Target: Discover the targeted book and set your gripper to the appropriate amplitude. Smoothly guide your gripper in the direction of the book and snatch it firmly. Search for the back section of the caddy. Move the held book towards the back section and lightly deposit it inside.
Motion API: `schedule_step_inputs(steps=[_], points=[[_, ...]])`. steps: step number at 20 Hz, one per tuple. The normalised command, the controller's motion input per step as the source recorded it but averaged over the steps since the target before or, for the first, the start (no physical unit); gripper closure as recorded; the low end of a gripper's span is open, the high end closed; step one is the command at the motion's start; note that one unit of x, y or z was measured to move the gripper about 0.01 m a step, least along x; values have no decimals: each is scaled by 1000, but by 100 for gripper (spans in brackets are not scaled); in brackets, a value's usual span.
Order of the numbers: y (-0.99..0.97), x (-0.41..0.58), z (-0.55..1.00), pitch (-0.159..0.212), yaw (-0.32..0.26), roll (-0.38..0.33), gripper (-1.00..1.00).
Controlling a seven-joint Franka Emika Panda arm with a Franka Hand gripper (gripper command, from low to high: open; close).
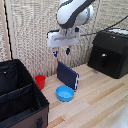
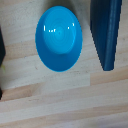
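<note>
Exterior view, read from its left to its right: one large black fabric-sided rectangular caddy (image 1: 22, 95), one small red cup (image 1: 40, 81), one round blue bowl (image 1: 65, 93), one thin dark navy-blue hardcover book (image 1: 67, 75) and one black boxy appliance (image 1: 109, 52) with a front handle, all on a pale wooden table (image 1: 100, 100). An inner divider splits the caddy into two compartments; the back section (image 1: 11, 75) shows only black walls, and the floor of either compartment cannot be made out. The book stands upright on one long edge, its long axis running from the rear left toward the front right of the exterior view, just behind the bowl and just right of the cup. The bowl holds nothing, as the wrist view confirms (image 2: 58, 37), with the book's edge (image 2: 106, 32) beside it. One white boxy gripper (image 1: 61, 51) hangs above the book, clear of it, its blue-tipped fingers (image 1: 67, 50) spread apart and holding nothing.
</note>
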Motion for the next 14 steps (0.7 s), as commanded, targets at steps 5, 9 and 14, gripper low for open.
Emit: schedule_step_inputs(steps=[5,9,14], points=[[-511,238,-79,0,0,46,-100],[-486,282,-71,0,0,39,-100],[-351,257,-162,4,15,15,-100]])
